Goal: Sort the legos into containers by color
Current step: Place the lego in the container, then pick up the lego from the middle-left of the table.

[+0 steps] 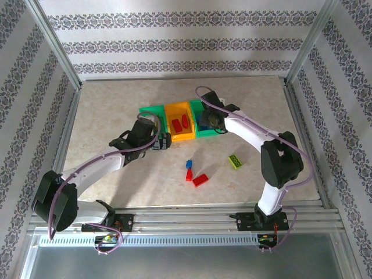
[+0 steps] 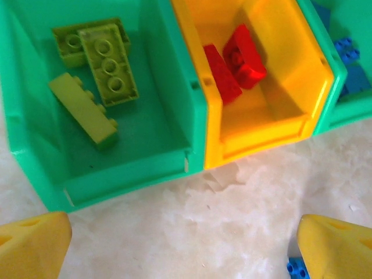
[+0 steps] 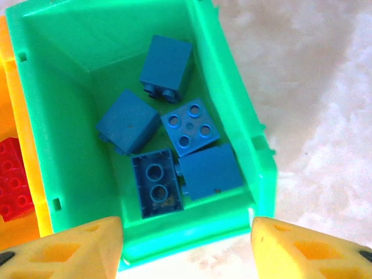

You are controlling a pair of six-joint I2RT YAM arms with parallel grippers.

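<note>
The green bin [image 3: 64,128] holds 5 blue bricks [image 3: 190,126] jumbled close together. The orange bin [image 3: 10,93] joined on its left shows a red brick [image 3: 14,180]. The right gripper [image 3: 186,250] hangs above the green bin's near wall, yellow fingertips [image 3: 70,250] spread apart.

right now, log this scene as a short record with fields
left bin: green plastic, three yellow-green studded bricks
middle bin: orange plastic, two red studded bricks
right bin: green plastic, five blue bricks
loose on table: blue brick, two red bricks, yellow-green brick
left end effector: open, empty, facing bins
right end effector: open, empty, over right bin
</note>
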